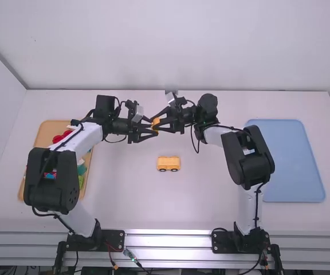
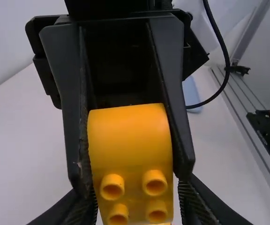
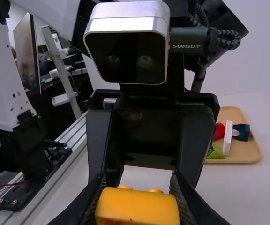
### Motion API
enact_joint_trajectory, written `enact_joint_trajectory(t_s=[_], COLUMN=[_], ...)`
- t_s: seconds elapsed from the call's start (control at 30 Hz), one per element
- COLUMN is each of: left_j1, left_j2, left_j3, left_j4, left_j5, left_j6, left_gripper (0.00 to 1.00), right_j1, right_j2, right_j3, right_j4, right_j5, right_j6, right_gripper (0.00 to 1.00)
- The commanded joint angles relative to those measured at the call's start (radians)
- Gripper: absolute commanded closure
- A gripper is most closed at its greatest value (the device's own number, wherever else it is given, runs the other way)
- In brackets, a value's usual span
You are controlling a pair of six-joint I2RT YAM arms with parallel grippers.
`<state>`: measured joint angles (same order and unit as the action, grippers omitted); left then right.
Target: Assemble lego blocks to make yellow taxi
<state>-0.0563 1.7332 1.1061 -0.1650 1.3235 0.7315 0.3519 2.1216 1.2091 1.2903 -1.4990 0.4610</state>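
In the high view my left gripper (image 1: 152,127) stands open near the table's upper middle, facing my right gripper (image 1: 158,122), which is shut on a rounded orange-yellow block (image 1: 156,123). The left wrist view has that block (image 2: 130,136) between the right gripper's fingers, several round studs facing the camera; my left gripper (image 2: 137,197) has its fingers beside the studded end. From the right wrist, the block (image 3: 137,206) lies between the fingers of my right gripper (image 3: 137,187), two studs pointing toward the left gripper (image 3: 146,140). A yellow car-shaped body (image 1: 168,164) with dark wheels rests on the table below both grippers.
At the left, a wooden tray (image 1: 49,127) with red, green, blue and white pieces lies partly under the left arm. A pale blue mat or tray (image 1: 294,160) is at the right, beside the right arm. A wall rises behind the table (image 1: 136,200).
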Motion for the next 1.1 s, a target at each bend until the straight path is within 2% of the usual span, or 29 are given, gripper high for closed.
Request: enact_joint_trajectory(t_s=[0.0, 0.07, 0.17, 0.2, 0.23, 0.3, 0.43, 0.53, 0.57, 0.6, 0.63, 0.67, 0.73, 0.77, 0.93, 1.03, 1.07], left_j1=[-0.008, -0.011, -0.006, -0.008, -0.012, -0.011, -0.011, -0.006, -0.008, -0.012, -0.012, -0.012, -0.005, -0.005, -0.011, -0.006, -0.013], left_j2=[0.004, 0.004, 0.004, 0.004, 0.004, 0.004, 0.004, 0.004, 0.004, 0.004, 0.004, 0.004, 0.004, 0.004, 0.004, 0.004, 0.004], left_j3=[0.000, 0.000, 0.000, 0.000, 0.000, 0.000, 0.000, 0.000, 0.000, 0.000, 0.000, 0.000, 0.000, 0.000, 0.001, 0.018, 0.035], left_j4=[-0.003, -0.004, -0.004, -0.004, -0.005, -0.005, -0.007, -0.012, -0.018, -0.023, -0.032, -0.035, -0.046, -0.057, -0.138, -0.266, -0.369], left_j5=[0.023, 0.022, 0.022, 0.023, 0.020, 0.019, 0.011, -0.031, -0.034, -0.035, -0.051, -0.063, -0.143, -0.174, -0.362, -0.477, -0.536], left_j6=[0.018, 0.018, 0.018, 0.018, 0.018, 0.018, 0.021, 0.016, 0.018, 0.020, 0.024, 0.025, 0.017, 0.018, 0.062, 0.191, 0.300], left_gripper=[0.62, 0.65, 0.76, 0.81, 0.91, 0.98, 0.98, 0.98, 0.98, 0.98, 0.98, 0.98, 0.98, 0.98, 0.98, 0.98, 0.98], right_j1=[0.004, 0.002, 0.002, 0.002, 0.002, 0.002, 0.002, 0.002, 0.002, 0.002, 0.002, 0.002, 0.000, -0.003, -0.049, -0.086, -0.111], right_j2=[0.005, 0.005, 0.005, 0.005, 0.005, 0.005, 0.005, 0.005, 0.005, 0.005, 0.005, 0.005, 0.005, 0.005, 0.005, 0.005, 0.005], right_j3=[0.022, 0.022, 0.021, 0.021, 0.021, 0.021, 0.021, 0.021, 0.021, 0.021, 0.021, 0.021, 0.021, 0.021, 0.021, 0.013, 0.002], right_j4=[0.004, 0.003, 0.003, 0.004, 0.004, 0.004, 0.004, 0.004, 0.004, 0.004, 0.004, 0.004, 0.004, 0.004, 0.003, 0.004, 0.003], right_j5=[0.004, 0.003, 0.004, 0.004, 0.004, 0.005, 0.004, 0.005, 0.008, 0.007, 0.007, 0.007, 0.006, 0.006, 0.003, 0.007, 0.020], right_j6=[0.000, -0.006, -0.006, -0.006, -0.006, -0.006, -0.006, -0.006, -0.006, -0.006, -0.006, -0.006, -0.006, -0.006, 0.011, 0.036, 0.036], right_gripper=[0.85, 0.85, 0.85, 0.84, 0.83, 0.81, 0.71, 0.69, 0.66, 0.57, 0.42, 0.35, 0.09, 0.01, 0.01, 0.01, 0.01])
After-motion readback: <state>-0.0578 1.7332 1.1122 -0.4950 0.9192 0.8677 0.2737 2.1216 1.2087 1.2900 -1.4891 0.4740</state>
